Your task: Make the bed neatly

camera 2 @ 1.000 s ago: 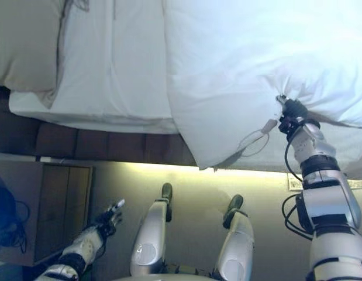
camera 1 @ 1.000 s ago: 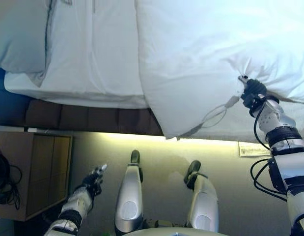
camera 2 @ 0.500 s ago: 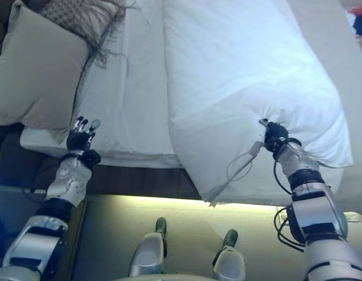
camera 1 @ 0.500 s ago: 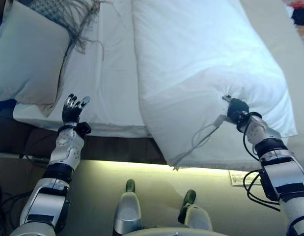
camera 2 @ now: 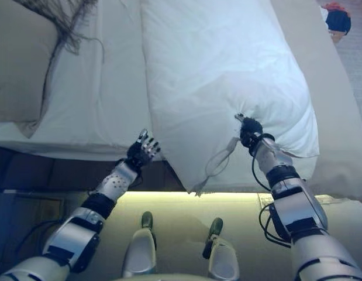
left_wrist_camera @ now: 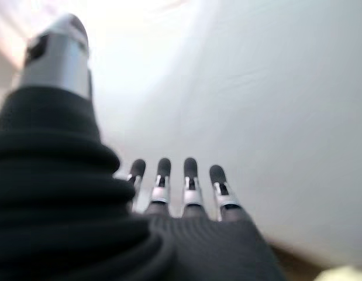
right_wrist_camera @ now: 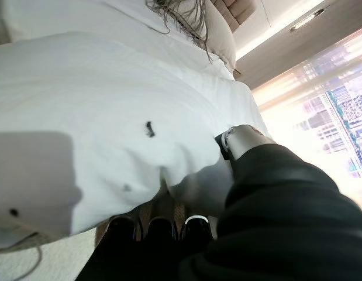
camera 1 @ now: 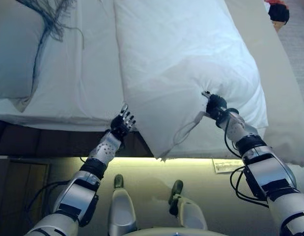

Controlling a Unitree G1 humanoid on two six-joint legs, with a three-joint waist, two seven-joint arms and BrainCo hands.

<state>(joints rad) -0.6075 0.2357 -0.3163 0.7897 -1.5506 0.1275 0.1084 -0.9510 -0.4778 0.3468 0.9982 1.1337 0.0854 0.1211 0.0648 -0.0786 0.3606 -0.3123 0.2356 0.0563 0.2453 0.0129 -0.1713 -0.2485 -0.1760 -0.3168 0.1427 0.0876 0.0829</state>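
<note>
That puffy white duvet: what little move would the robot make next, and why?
Probably move the open left hand just under the puffy white duvet's near edge. The right hand already grips bunched fabric, while the left hand's straight fingers sit right at the hanging edge, holding nothing. With that hand under the edge, it could pull the duvet flat.

My right hand (camera 1: pixel 216 105) has a matt dark ribbed cover and bunches the soft white cloth of the duvet (camera 1: pixel 186 59), puffy and lightly creased. My left hand (camera 1: pixel 121 124) shows glossy silver metal-like fingers with dull dark tips beside the smooth white cotton sheet (camera 1: pixel 88 73). The pillow (camera 2: pixel 20 64) is a pale matt fabric. The bed base (camera 1: pixel 48 142) looks like padded brown upholstery.
</note>
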